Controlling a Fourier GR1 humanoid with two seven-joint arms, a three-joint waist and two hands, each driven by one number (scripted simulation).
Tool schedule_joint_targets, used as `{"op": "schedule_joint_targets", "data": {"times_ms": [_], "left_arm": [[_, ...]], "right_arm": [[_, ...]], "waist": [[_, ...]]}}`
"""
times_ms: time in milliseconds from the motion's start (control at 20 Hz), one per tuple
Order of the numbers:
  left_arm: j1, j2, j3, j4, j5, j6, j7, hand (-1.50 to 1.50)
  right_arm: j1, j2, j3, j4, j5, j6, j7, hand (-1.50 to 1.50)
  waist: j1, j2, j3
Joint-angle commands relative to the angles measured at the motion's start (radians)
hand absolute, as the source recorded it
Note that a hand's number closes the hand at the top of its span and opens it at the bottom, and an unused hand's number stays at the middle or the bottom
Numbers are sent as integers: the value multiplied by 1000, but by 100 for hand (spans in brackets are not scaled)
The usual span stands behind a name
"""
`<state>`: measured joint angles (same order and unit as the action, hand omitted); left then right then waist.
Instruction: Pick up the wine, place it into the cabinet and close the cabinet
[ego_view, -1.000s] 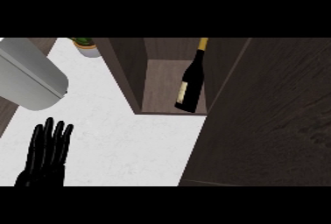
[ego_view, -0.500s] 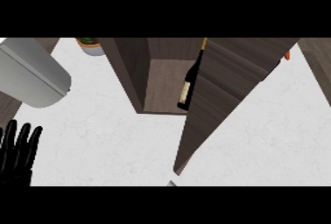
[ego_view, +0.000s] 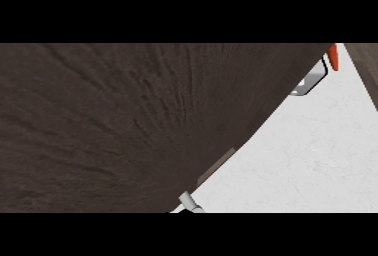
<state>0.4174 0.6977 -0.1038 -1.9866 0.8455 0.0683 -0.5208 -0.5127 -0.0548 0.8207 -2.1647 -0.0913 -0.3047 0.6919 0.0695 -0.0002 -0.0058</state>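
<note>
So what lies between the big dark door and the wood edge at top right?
Head view: white counter, a silver metal piece and something orange-red.

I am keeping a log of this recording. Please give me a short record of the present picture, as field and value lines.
view: head view, looking down
main thing: dark wooden cabinet door, filling most of the picture
door fittings: metal handle at lower edge
counter: white counter at right
other: orange thing and metal piece at upper right
wine: hidden
hands: not in view
</note>
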Motion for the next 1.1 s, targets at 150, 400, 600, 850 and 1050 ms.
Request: {"op": "schedule_joint_targets", "data": {"times_ms": [150, 400, 600, 850, 1050], "left_arm": [[24, 25, 61, 21, 59, -90, 15, -150], [-14, 53, 127, 31, 98, -101, 44, -150], [-3, 54, 140, 44, 108, -151, 49, -150], [-27, 58, 152, 53, 115, -160, 54, -150], [-32, 85, 239, 73, 157, -163, 83, -150]], "right_arm": [[-411, 53, -103, 323, -174, -144, -21, 150], [-636, 54, -199, 602, -309, -120, -113, 150], [-760, 55, -246, 802, -428, -65, -207, 150], [-740, 55, -240, 859, -729, 202, -110, 150], [-785, 55, -297, 1064, -817, 311, -167, 150]], "waist": [[13, 5, 1], [25, 13, 2], [19, 14, 2], [37, 25, 2], [9, 16, 3]]}}
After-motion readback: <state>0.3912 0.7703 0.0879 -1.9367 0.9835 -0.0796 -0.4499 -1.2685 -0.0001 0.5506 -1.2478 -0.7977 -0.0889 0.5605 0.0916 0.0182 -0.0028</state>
